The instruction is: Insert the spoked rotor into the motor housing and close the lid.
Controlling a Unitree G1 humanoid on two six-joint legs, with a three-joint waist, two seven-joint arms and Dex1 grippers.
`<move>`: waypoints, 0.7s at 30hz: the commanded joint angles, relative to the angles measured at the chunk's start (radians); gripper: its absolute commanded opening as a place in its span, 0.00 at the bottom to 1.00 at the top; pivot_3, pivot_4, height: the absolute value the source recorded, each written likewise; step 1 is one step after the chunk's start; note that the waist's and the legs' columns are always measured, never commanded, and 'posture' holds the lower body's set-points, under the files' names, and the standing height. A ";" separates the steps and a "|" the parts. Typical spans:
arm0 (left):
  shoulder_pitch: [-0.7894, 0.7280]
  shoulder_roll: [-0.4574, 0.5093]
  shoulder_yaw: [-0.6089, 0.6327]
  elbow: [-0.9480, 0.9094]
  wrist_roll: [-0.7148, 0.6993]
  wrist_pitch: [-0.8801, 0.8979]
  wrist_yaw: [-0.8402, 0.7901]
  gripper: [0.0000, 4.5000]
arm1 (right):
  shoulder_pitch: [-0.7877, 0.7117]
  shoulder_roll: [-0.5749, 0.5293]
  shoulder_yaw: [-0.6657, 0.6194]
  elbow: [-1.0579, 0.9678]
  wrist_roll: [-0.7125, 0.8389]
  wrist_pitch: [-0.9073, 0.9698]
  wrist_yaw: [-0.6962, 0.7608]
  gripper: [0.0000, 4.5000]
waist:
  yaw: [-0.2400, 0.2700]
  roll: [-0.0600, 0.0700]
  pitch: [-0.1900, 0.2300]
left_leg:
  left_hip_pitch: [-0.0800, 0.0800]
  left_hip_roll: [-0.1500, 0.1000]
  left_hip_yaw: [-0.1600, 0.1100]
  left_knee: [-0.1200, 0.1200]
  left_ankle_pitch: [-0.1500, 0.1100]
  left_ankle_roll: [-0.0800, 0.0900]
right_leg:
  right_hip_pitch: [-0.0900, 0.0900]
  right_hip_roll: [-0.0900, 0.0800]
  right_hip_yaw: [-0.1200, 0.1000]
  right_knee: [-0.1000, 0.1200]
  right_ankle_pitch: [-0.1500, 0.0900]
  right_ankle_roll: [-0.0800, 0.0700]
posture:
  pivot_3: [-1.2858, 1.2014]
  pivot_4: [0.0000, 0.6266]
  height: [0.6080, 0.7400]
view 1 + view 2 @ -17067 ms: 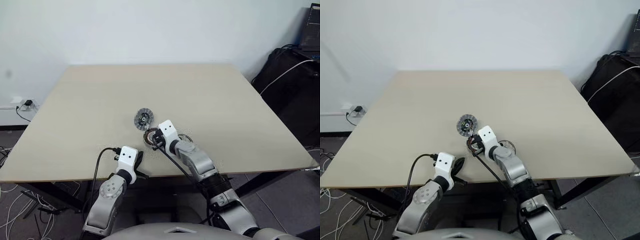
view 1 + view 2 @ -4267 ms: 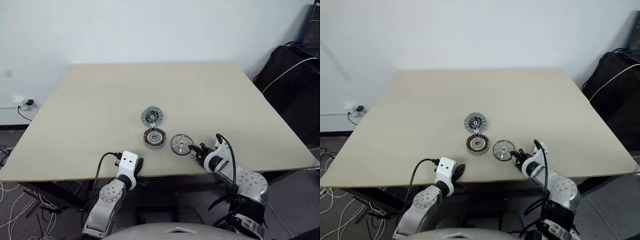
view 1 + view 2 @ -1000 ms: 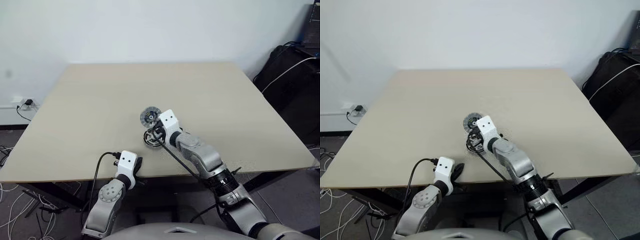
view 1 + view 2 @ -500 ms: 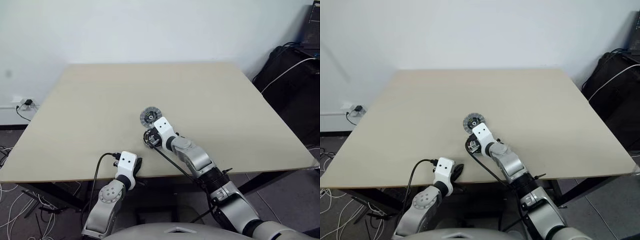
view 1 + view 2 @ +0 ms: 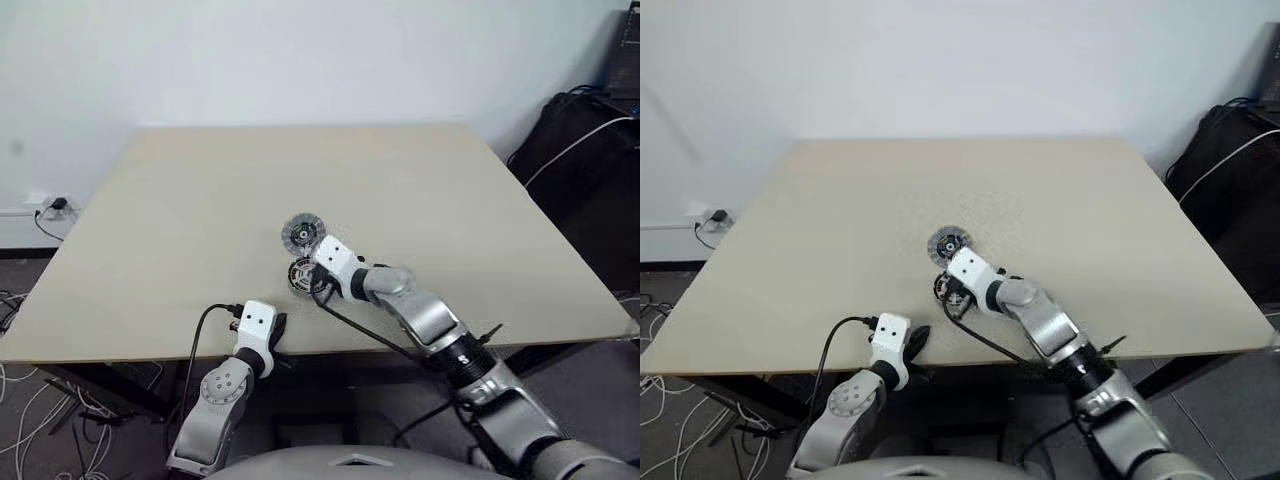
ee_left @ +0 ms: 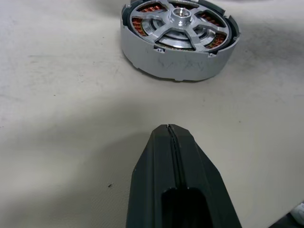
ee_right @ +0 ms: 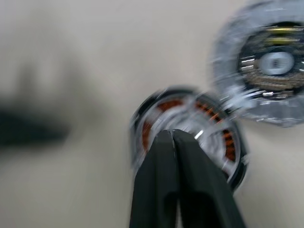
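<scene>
Spoked rotor [image 6: 179, 21] is seen seated in motor housing [image 6: 178, 47], both grippers' fingers [image 7: 176, 185] pressed together w/ nothing held; lid [image 5: 302, 234] is judged next for pickup.

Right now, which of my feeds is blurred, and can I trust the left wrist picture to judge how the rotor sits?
Right wrist view: smeared by motion; the motor housing and the lid are streaked, edges doubled. Left wrist view: sharp; the spoked rotor sits inside the housing, copper windings visible between the spokes, with soft shadow across the table. Head views: evenly lit, no glare, but parts appear small.
</scene>
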 commanded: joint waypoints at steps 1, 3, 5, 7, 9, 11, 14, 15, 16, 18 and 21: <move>-0.020 -0.009 -0.006 -0.021 -0.004 -0.028 -0.001 0.00 | -0.064 -0.045 0.061 -0.052 -0.067 -0.033 0.085 0.29 | -0.001 0.000 0.000 | 0.000 0.000 0.000 0.000 0.000 0.000 | 0.000 0.000 0.000 0.000 0.000 0.001 | 0.52 0.00 1.00; -0.022 -0.011 -0.006 -0.017 -0.004 -0.031 0.001 0.00 | -0.096 -0.076 0.107 -0.044 -0.126 -0.063 0.119 0.44 | -0.001 0.000 0.000 | 0.000 0.000 0.000 0.000 0.000 0.000 | 0.000 0.000 0.000 0.001 -0.001 0.002 | 0.52 0.00 1.00; -0.024 -0.013 -0.006 -0.014 -0.005 -0.034 0.002 0.00 | -0.116 -0.088 0.128 -0.036 -0.152 -0.083 0.149 0.57 | 0.000 0.000 0.000 | 0.000 0.000 0.000 0.001 0.000 0.000 | 0.000 0.000 0.000 0.001 -0.001 0.002 | 0.52 0.00 1.00; -0.024 -0.015 -0.004 -0.011 -0.006 -0.037 0.005 0.00 | -0.136 -0.094 0.147 -0.024 -0.179 -0.107 0.178 0.73 | 0.002 0.000 0.000 | 0.000 0.000 0.000 0.001 0.000 0.000 | 0.000 0.000 0.000 0.001 -0.001 0.002 | 0.52 0.00 1.00; -0.024 -0.018 -0.003 -0.009 -0.007 -0.040 0.007 0.00 | -0.158 -0.092 0.165 -0.004 -0.206 -0.130 0.202 0.79 | 0.005 -0.001 0.000 | 0.000 0.000 0.000 0.001 0.000 -0.001 | 0.000 0.000 0.000 0.001 -0.001 0.002 | 0.52 0.00 1.00; -0.025 -0.020 -0.003 -0.007 -0.007 -0.041 0.009 0.00 | -0.174 -0.086 0.177 0.022 -0.233 -0.153 0.217 0.79 | 0.007 -0.001 0.000 | 0.000 0.000 0.000 0.001 0.000 0.000 | 0.000 0.000 0.000 0.000 0.000 0.000 | 0.52 0.00 1.00; -0.025 -0.023 -0.002 -0.004 -0.007 -0.044 0.011 0.00 | -0.193 -0.068 0.187 0.071 -0.257 -0.183 0.238 0.79 | 0.009 -0.001 0.000 | 0.000 0.000 0.000 0.001 0.000 -0.001 | 0.000 0.000 0.000 0.000 0.001 -0.001 | 0.52 0.00 1.00; -0.025 -0.025 -0.002 -0.003 -0.007 -0.045 0.012 0.00 | -0.199 -0.061 0.190 0.092 -0.266 -0.193 0.246 0.79 | 0.010 -0.001 0.000 | 0.000 0.000 0.000 0.001 0.000 -0.001 | 0.000 0.000 0.000 0.000 0.001 -0.001 | 0.52 0.00 1.00; -0.026 -0.026 -0.002 -0.002 -0.007 -0.046 0.013 0.00 | -0.205 -0.055 0.193 0.113 -0.276 -0.203 0.252 0.79 | 0.010 -0.001 0.000 | 0.000 0.000 0.000 0.001 0.000 -0.001 | 0.001 0.000 0.000 0.001 0.001 -0.001 | 0.52 0.00 1.00; -0.025 -0.028 -0.001 -0.001 -0.008 -0.049 0.015 0.00 | -0.220 -0.039 0.201 0.169 -0.293 -0.225 0.266 0.79 | 0.009 -0.001 0.000 | 0.000 0.000 0.000 0.001 0.000 -0.001 | 0.001 0.000 0.000 0.001 0.001 -0.001 | 0.52 0.00 1.00; -0.024 -0.030 0.001 0.000 -0.008 -0.052 0.018 0.00 | -0.230 -0.024 0.203 0.226 -0.317 -0.251 0.281 0.79 | 0.010 -0.001 0.000 | 0.000 0.000 0.000 0.001 0.000 -0.001 | 0.001 0.000 0.000 0.001 0.001 -0.001 | 0.52 0.00 1.00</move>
